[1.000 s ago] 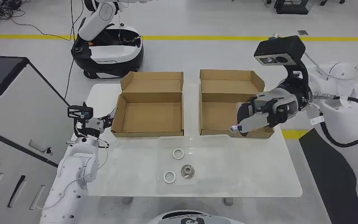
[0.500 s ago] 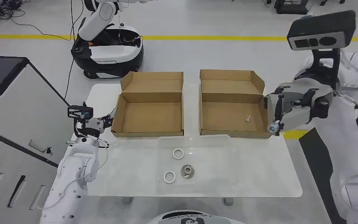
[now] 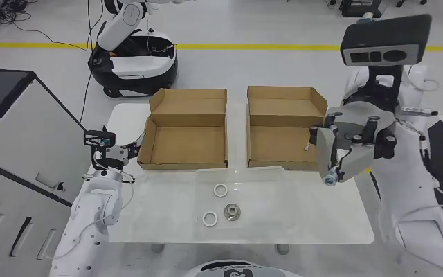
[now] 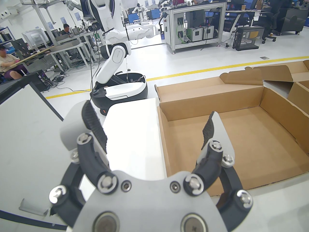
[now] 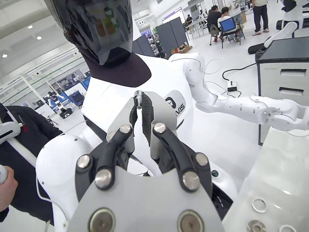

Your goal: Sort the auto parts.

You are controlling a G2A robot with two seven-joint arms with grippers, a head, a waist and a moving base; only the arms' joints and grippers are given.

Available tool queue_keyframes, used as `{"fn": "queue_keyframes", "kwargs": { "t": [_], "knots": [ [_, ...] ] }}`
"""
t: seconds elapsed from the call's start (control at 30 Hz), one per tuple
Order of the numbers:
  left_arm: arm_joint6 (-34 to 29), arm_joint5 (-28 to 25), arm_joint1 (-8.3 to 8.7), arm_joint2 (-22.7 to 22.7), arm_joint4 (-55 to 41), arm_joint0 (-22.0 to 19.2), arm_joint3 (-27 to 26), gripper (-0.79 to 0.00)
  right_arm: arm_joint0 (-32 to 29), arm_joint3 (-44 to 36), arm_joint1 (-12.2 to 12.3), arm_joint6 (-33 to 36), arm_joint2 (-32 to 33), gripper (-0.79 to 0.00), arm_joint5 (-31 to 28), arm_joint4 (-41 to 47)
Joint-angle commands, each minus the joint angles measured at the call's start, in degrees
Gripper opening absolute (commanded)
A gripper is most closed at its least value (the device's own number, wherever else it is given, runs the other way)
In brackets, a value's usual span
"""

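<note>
Where the right gripper (image 5: 138, 105) clamps it, the bolt (image 5: 137, 96) points straight outward.

Your top camera looks steeply down on the table (image 3: 291, 215) from well above, taking in both boxes. The left wrist camera sits close behind the left hand (image 4: 149, 117) and faces out between its spread fingers; the left box (image 4: 229, 131) lies just ahead of that hand, and the top view shares it. The right wrist camera sits close behind the right hand (image 5: 139, 102), with a small metal part (image 5: 137, 95) pinched at its fingertips. A table corner with a white ring (image 5: 259, 205) lies off to that hand's side, also seen from above.
</note>
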Motion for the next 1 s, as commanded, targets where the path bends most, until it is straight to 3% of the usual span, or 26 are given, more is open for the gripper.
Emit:
{"fn": "queue_keyframes", "kwargs": {
  "t": [0.0,0.53,0.63,0.97],
  "knots": [
    [0.0,0.0,0.0,0.0,0.0,0.0,0.0,0.0,-0.2,-0.2,-0.9,0.0,0.1,-0.785,0.0,-0.1],
    [0.0,0.0,0.0,0.0,0.0,0.0,0.0,0.0,-0.5,-0.1,-1.7,0.0,-0.1,-0.785,0.0,-1.2],
    [0.0,0.0,0.0,0.0,0.0,0.0,0.0,0.0,-1.8,-1.6,-1.7,-2.5,0.0,-0.785,0.2,-1.6],
    [0.0,0.0,0.0,0.0,0.0,0.0,0.0,0.0,-5.7,-2.7,-2.5,-3.3,0.7,-0.785,-1.5,7.2]
  ]
}}
